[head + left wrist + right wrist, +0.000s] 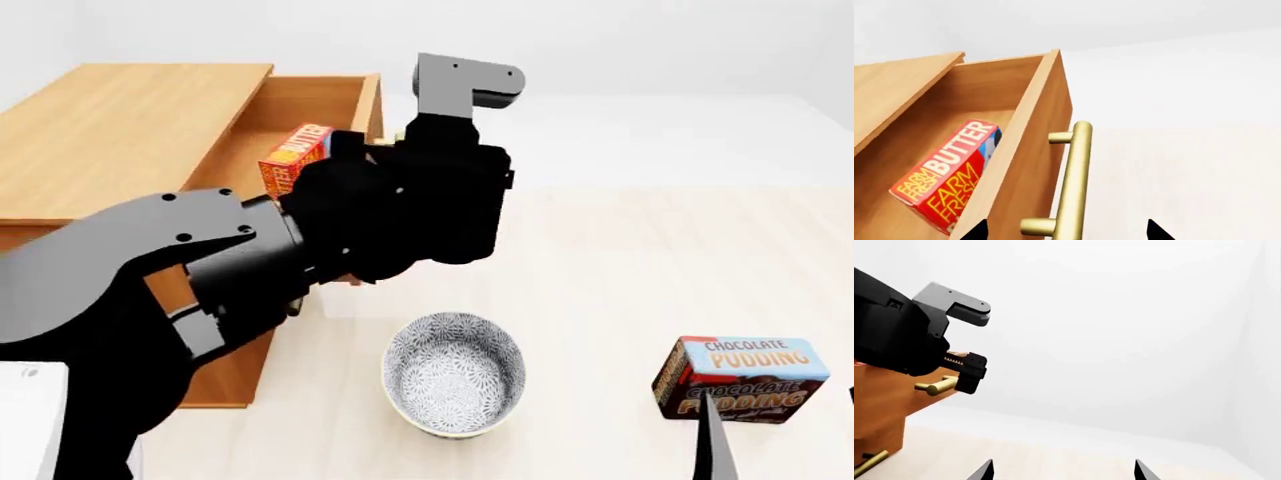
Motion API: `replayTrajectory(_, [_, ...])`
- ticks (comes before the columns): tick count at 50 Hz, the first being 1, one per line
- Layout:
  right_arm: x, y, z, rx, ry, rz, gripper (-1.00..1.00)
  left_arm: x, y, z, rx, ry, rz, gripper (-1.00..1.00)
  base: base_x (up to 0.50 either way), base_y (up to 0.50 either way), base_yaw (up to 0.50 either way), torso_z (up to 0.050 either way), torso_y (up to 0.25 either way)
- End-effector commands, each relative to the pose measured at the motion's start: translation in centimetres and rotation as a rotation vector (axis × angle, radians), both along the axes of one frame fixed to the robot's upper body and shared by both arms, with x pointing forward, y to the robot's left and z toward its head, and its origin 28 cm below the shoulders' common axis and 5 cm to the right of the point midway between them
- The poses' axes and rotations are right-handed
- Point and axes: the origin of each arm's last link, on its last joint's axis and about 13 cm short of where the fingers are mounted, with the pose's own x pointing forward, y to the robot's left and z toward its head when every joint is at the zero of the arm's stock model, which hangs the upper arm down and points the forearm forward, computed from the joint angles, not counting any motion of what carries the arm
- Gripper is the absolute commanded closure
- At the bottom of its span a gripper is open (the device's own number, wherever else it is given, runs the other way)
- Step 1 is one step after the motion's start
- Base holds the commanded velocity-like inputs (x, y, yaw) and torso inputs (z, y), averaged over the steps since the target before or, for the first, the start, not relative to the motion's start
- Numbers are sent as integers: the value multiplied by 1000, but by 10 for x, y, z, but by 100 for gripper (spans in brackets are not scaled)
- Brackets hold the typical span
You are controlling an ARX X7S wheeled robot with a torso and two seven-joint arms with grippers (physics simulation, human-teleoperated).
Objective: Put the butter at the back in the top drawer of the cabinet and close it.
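Observation:
The top drawer (1029,150) of the cabinet (120,130) stands pulled out. The butter (947,172), an orange-red carton with white lettering, lies inside it close to the front panel; in the head view the butter (296,153) shows just behind my left arm. My left gripper (1067,232) is open, its two dark fingertips wide apart on either side of the brass bar handle (1074,180) without touching it. Off to the right, my right gripper (1063,471) is open with nothing in it, and only one fingertip (711,445) of it shows in the head view.
A patterned bowl (454,372) sits on the floor-like surface in front of the cabinet. A chocolate pudding box (741,378) stands to the right of it, just beyond my right fingertip. A lower drawer's handle (871,462) shows under the open drawer.

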Motion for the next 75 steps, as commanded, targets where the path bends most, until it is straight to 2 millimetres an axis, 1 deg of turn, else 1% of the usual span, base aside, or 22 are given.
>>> replayTrajectory(1, [-4,0,0,1,-7,1,-100,-6,3,-58,-23,281,1,-100,0,0,0,0,0])
replayTrajectory(6, [-4,0,0,0,-6,2,-100,-3,8,-66,-3,293,31,-100,10,0,-2,0,0])
replayTrajectory(10, [-3,0,1,0,-6,3,-100,3,14,-72,28,290,88,-100,6,0,-2,0,0])
replayTrajectory(20, [-1,1,2,-1,-6,10,-100,18,30,-79,59,298,179,-100,1,0,-1,0,0])
replayTrajectory(29, [-2,2,3,-2,-7,13,-100,24,40,-87,79,304,224,-100,0,0,0,0,0])
replayTrajectory(36, [0,2,3,-2,-5,16,-100,34,51,-82,89,286,291,-100,0,0,0,0,0])
replayTrajectory(45, [3,3,6,-3,-5,20,-100,51,67,-64,106,196,424,-100,0,0,0,0,0])
replayTrajectory(55, [4,3,7,-4,-6,23,-100,56,71,-55,130,122,489,-100,0,0,0,0,0])
replayTrajectory(60, [5,3,8,-5,-6,25,-100,59,75,-55,137,110,520,-100,0,0,0,0,0])
replayTrajectory(65, [7,3,9,-4,-6,28,-100,63,84,-58,164,113,586,-100,0,0,0,0,0])
replayTrajectory(75, [7,3,10,-5,-7,38,-100,68,99,-61,177,129,652,-100,0,0,0,0,0])
